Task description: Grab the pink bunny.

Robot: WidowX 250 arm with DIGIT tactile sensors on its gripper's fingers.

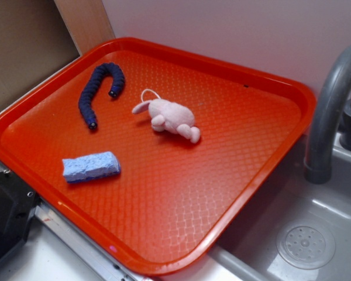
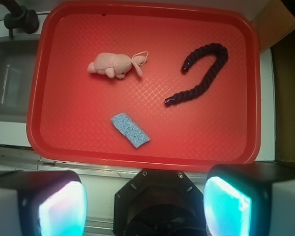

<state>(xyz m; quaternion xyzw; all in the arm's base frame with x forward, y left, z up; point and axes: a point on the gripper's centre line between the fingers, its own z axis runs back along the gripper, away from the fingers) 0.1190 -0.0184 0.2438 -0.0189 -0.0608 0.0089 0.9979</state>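
From the wrist view I have the gripper (image 2: 145, 206) at the bottom edge of the frame, its two pads (image 2: 61, 209) spread wide apart with nothing between them, so the jaws stand open; it sits well back from the tray (image 2: 255, 98), outside the near rim, and touches none of the toys. In the exterior view I cannot see the gripper at all.

The bunny (image 2: 114, 65) (image 1: 171, 117) lies on the tray floor ahead of the gripper and a little to the left of its centre line in the wrist view, well apart from the pads; it is on its side, with its thin white string loop (image 2: 142, 58) trailing toward the worm (image 2: 201, 73) (image 1: 98, 89). The worm lies curled in a hook shape ahead and to the right, clear of the bunny; the sponge (image 2: 131, 130) (image 1: 90, 167) is the nearest thing to the gripper, almost straight ahead, lying at a slant and touching neither toy.

Left of the tray I see a grey sink (image 2: 10, 78) and a dark tap (image 2: 14, 17).
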